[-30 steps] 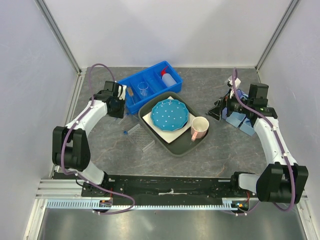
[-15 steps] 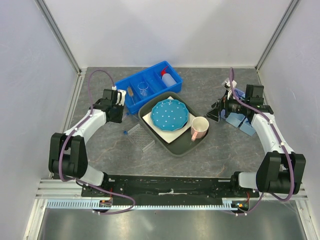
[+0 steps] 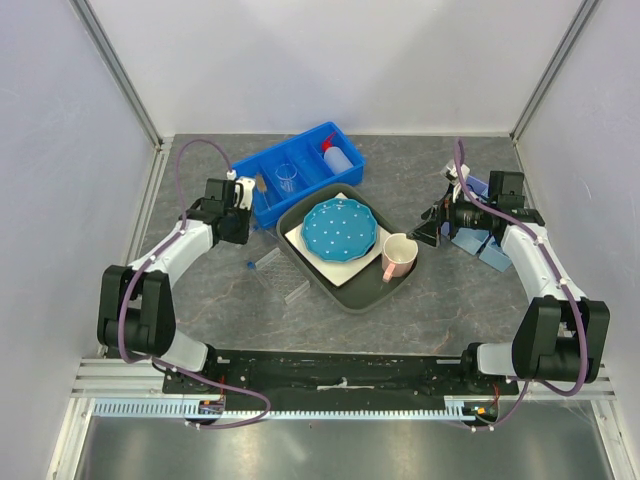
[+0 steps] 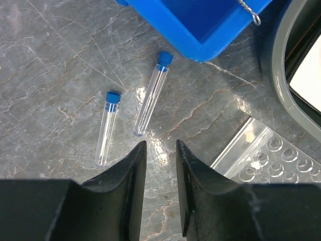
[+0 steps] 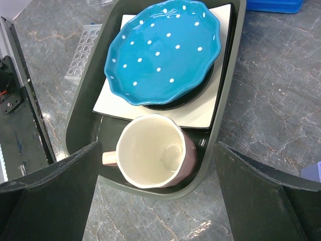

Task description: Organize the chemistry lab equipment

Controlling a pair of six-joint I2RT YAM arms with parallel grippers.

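— On the table just ahead of the left jaws lie two blue-capped vials [image 4: 152,95], flat and a little apart, close by the corner of the blue bin [image 4: 200,27]. Why do the jaws hang there?

— I'd judge they are lining up on a vial. They stand only a narrow gap apart with nothing between them, which suits so thin a tube.

— And the clear rack [image 4: 263,155] off to the side?

— It lies flat on the table, holes up, between the vials and the grey tray [image 4: 281,65]. To my eye that makes it the natural home for loose tubes. The bin already holds the squeeze bottle [image 3: 338,155], a clear beaker [image 3: 288,178] and the wire-handled brush [image 4: 248,10], so the sorted things are gathering there.

— What about the right jaws?

— They are spread wide and empty, looking down on the pink mug [image 5: 150,150] and the dotted blue plate [image 5: 163,50] in the tray. Neither is lab gear, so I doubt they mean to grasp either. The blue boxes [image 3: 494,257], I think, lie on the table under that arm, partly hidden.
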